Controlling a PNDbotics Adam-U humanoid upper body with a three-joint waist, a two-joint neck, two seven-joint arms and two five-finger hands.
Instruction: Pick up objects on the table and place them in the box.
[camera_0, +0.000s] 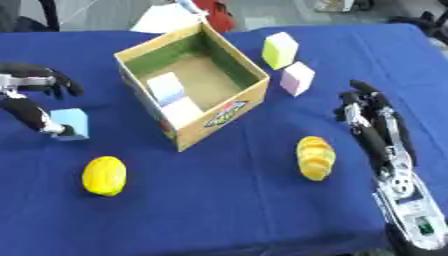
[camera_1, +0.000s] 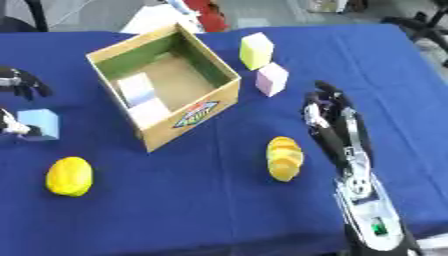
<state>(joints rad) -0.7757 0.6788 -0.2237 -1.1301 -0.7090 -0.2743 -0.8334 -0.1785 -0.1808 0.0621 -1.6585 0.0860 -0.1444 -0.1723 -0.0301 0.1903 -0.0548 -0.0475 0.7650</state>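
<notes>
While my left hand (camera_0: 35, 100) curls around the blue cube (camera_0: 70, 123) on the cloth (camera_0: 227, 200), my right hand (camera_0: 372, 120) rests empty, fingers loosely curled, beside the bread (camera_0: 315, 157). The box (camera_0: 194, 82) holds two pale blocks (camera_0: 175, 100). A lemon (camera_0: 104, 175), yellow cube (camera_0: 280, 49) and pink cube (camera_0: 297, 78) lie outside it.

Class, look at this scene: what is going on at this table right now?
A robot is sorting items into a cardboard box, which already holds two pale blocks. Its left hand is at a light blue cube. Its right hand rests loosely curled, holding nothing. A lemon, bread, and yellow and pink cubes remain outside.
</notes>
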